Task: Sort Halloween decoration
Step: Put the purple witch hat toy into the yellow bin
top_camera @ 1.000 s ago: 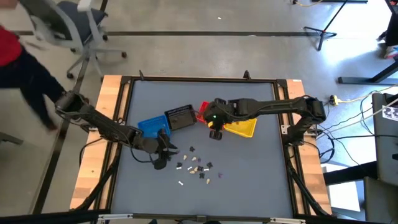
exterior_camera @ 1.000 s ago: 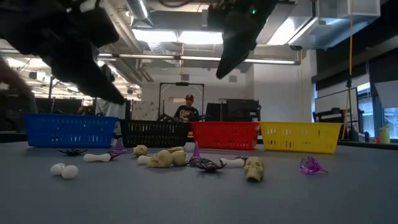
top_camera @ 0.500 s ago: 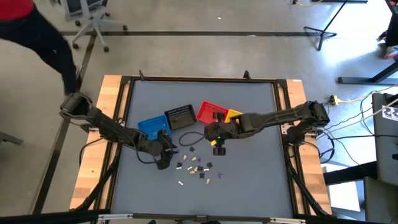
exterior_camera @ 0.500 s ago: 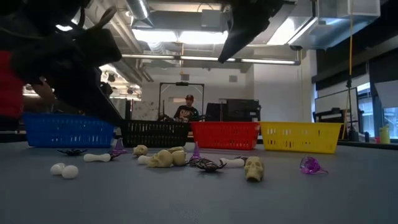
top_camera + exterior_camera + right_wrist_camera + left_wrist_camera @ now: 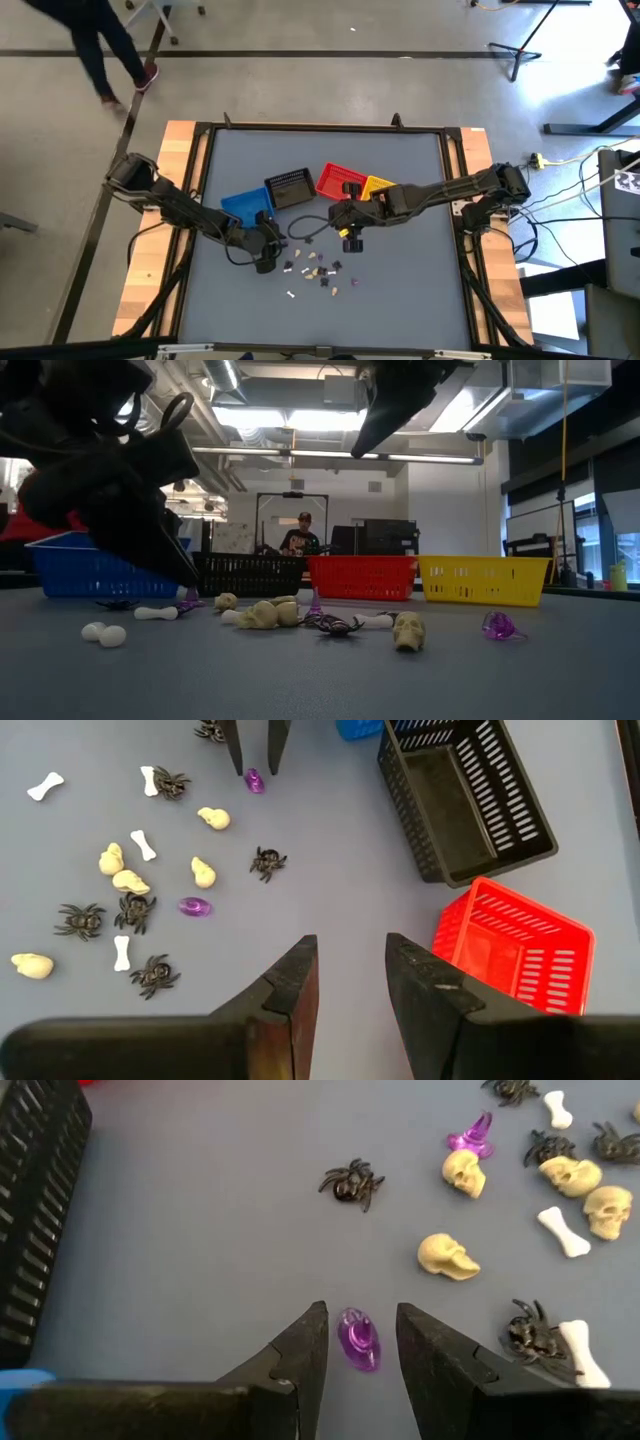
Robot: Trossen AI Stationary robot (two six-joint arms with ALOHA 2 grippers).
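Observation:
The Halloween decoration lies scattered on the grey table [image 5: 400,290]: cream skulls [image 5: 448,1256], white bones [image 5: 563,1231], black spiders [image 5: 351,1182] and purple hats. My left gripper [image 5: 360,1352] [image 5: 265,262] is open and low over the table. One finger stands on each side of a purple hat [image 5: 358,1340] lying flat, and neither visibly touches it. My right gripper [image 5: 345,982] [image 5: 350,240] hangs open and empty, high above the table, between the trinket cluster [image 5: 315,270] and the baskets.
Four small baskets stand in a row behind the trinkets: blue [image 5: 245,205], black [image 5: 290,188], red [image 5: 340,181] and yellow [image 5: 378,187]. A person walks on the floor beyond the table's far left corner [image 5: 100,40]. Bare table lies toward the near and right sides.
My left gripper has sunk toward the table until its fingers stand around the purple hat. My right gripper has swung from over the red and yellow baskets toward the table's near edge, staying high and open. The trinkets have not moved.

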